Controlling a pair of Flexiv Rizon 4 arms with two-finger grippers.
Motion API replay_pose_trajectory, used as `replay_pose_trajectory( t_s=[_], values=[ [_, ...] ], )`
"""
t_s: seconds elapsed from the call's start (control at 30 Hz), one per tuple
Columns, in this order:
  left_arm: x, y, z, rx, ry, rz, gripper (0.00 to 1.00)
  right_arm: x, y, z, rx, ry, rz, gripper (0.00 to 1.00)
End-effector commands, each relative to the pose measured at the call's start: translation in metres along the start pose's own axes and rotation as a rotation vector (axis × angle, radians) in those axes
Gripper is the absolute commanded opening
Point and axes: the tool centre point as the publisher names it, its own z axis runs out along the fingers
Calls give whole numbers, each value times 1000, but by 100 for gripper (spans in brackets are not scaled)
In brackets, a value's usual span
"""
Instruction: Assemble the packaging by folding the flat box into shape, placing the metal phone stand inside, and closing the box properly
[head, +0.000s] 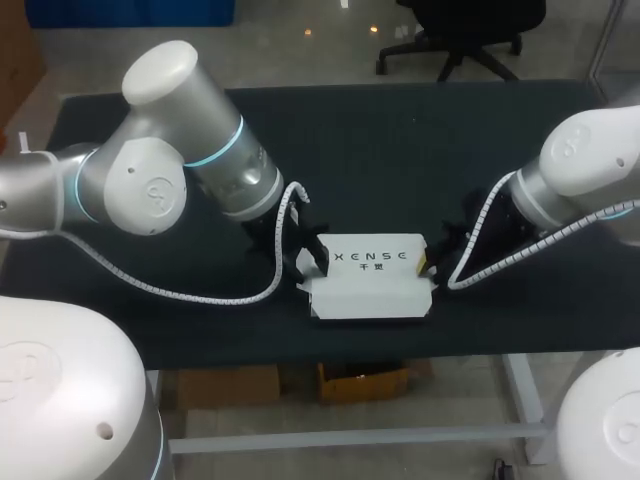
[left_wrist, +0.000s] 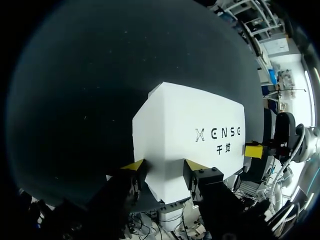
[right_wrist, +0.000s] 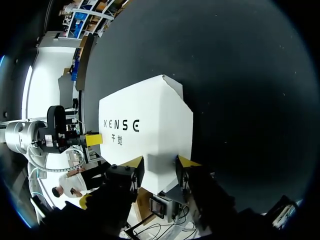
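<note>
Pinning the white box (head: 372, 285) from both ends near the front edge of the desk (head: 400, 150), left jaws and right jaws each sit part-open astride an end wall, likely keeping it square for folding; phone stand not visible

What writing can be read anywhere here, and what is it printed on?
"XENSE": black letters on the white box, legible in all three views.
"千觉": two smaller characters just under it, same box.
Round emblem on the left arm's joint cap: too faint to read.
No other text on the table.
</note>
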Motion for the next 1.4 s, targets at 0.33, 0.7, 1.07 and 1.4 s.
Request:
replay_pose_trajectory(
  t_s=[0.33, 0.7, 1.07, 1.4],
  values=[
    [1, 0, 1, 1, -2, 1, 44, -1, 0, -1, 6, 5, 0, 33],
    [1, 2, 1, 13, -9, 0, 50, 1, 0, -3, -6, -5, -7, 38],
    [1, 5, 2, 34, -6, 23, 57, 1, 2, 1, -37, 4, -50, 38],
    [1, 6, 4, 66, 12, 42, 60, -1, 2, 4, -31, 33, -33, 38]
  ],
)
